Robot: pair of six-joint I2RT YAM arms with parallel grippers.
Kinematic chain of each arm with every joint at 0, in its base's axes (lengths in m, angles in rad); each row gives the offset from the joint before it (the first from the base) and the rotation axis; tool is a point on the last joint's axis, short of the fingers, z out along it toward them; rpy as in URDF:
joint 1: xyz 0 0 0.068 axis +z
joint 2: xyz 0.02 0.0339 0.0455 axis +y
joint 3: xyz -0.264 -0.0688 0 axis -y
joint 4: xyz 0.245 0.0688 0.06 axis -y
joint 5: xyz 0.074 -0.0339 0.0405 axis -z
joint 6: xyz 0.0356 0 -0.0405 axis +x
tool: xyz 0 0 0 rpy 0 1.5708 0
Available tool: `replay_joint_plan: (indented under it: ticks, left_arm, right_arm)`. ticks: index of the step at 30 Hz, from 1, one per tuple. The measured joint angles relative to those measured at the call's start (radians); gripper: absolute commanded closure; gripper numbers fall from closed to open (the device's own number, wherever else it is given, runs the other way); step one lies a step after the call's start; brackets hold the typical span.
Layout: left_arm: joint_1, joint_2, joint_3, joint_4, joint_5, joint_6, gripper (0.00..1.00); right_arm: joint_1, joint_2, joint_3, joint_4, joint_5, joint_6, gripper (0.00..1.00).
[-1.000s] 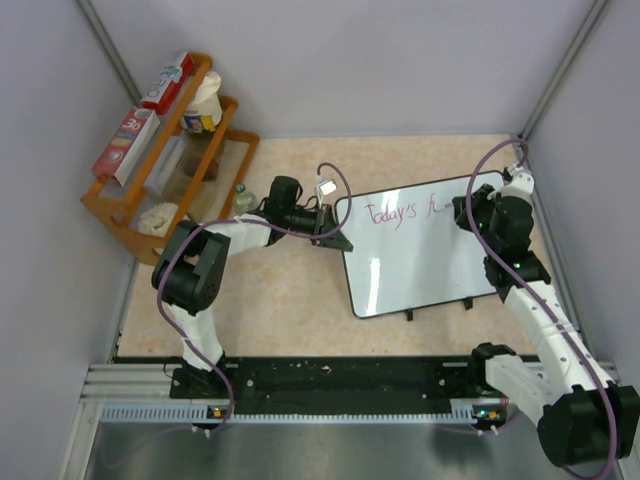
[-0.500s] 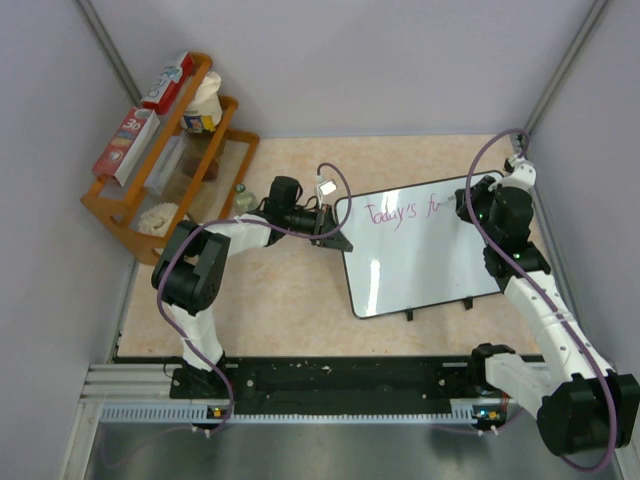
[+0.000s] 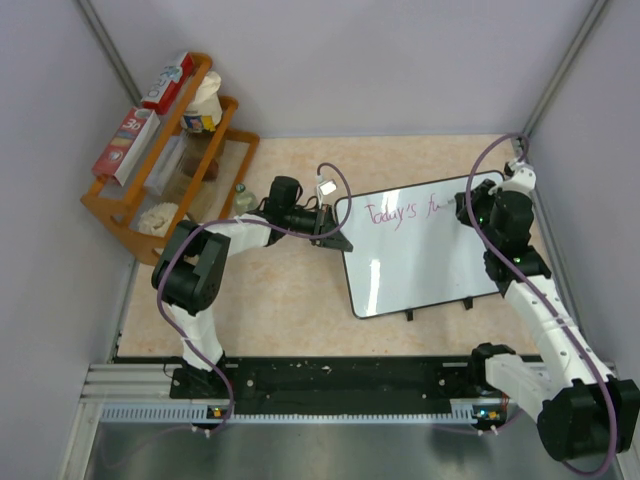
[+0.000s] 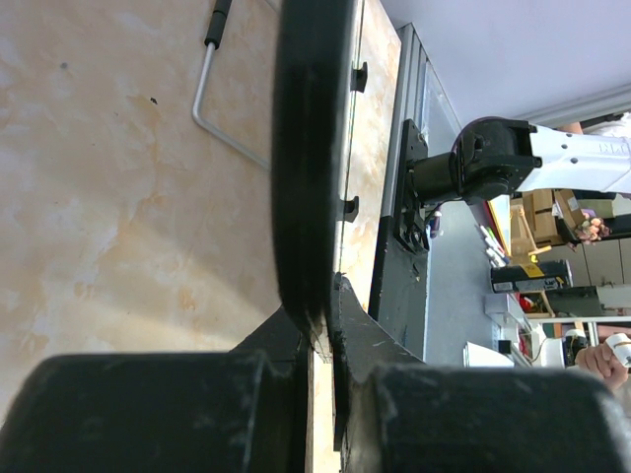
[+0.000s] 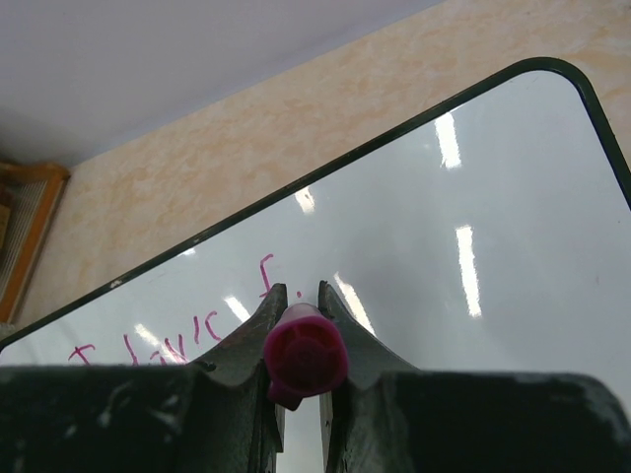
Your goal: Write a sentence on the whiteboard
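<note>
The whiteboard lies tilted on the table, right of centre. Pink handwriting, the sentence, runs along its far edge and reads "Today's fu". My left gripper is shut on the board's left edge. In the left wrist view that black frame is pinched between the fingers of the left gripper. My right gripper is over the board's far right part, shut on a pink marker. The marker's tip sticks out left of the right gripper, just past the last pink strokes.
A wooden rack stands at the back left with boxes, a cup and other items. A small bottle sits beside it, near the left arm. Grey walls close both sides and the back. A black rail runs along the near edge.
The right gripper with the marker has shifted slightly right and toward the back. The pink writing after "Today's" has grown by a stroke or two. The left arm has not moved.
</note>
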Motion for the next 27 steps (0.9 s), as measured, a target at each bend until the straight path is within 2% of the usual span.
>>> replay_joint_plan:
  ticks: [19, 27]
  left_arm:
    - [0.000, -0.002, 0.000, -0.002, 0.000, 0.001, 1.00]
    - [0.000, -0.002, 0.000, -0.002, 0.002, 0.005, 1.00]
  right_arm:
    - [0.000, -0.030, -0.020, -0.023, -0.001, 0.000, 1.00]
    - [0.000, -0.013, 0.059, -0.035, 0.009, 0.000, 1.00]
